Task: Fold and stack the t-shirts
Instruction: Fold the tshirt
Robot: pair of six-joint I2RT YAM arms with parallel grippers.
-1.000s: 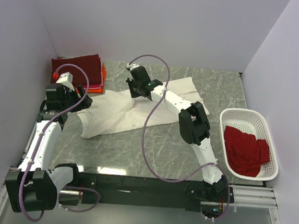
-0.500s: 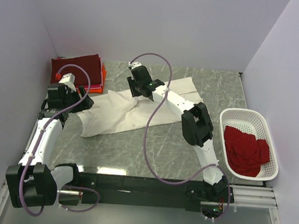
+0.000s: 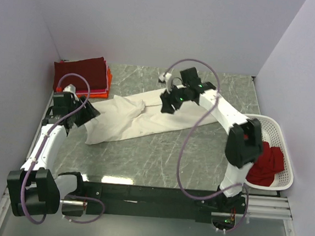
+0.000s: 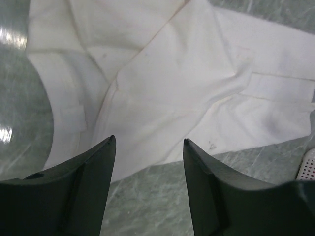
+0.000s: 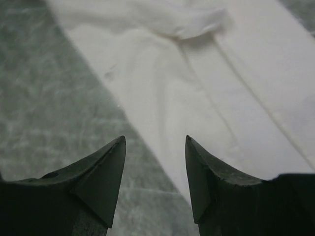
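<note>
Moved since a second ago: the right pincer (image 5: 155, 139) is shifted rightward along the cream-white t-shirt (image 3: 127, 118) and is now held over it with jaws apart, nothing gripped. Also listed:
- The left pincer (image 4: 149, 140) is held with jaws apart and empty at that shirt's left edge.
- The cream-white t-shirt is spread rumpled on the bench (image 3: 160, 154).
- The maroon t-shirt (image 3: 81, 71) is folded atop the back-left stack.
- The red t-shirt (image 3: 273, 159) is kept in the basket (image 3: 263, 118).

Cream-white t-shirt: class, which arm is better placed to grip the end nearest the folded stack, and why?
Left, probably. The left end effector, open, hovers at that end of the cream-white t-shirt, close to the folded stack; the right end effector, also open, is farther along the shirt.
</note>
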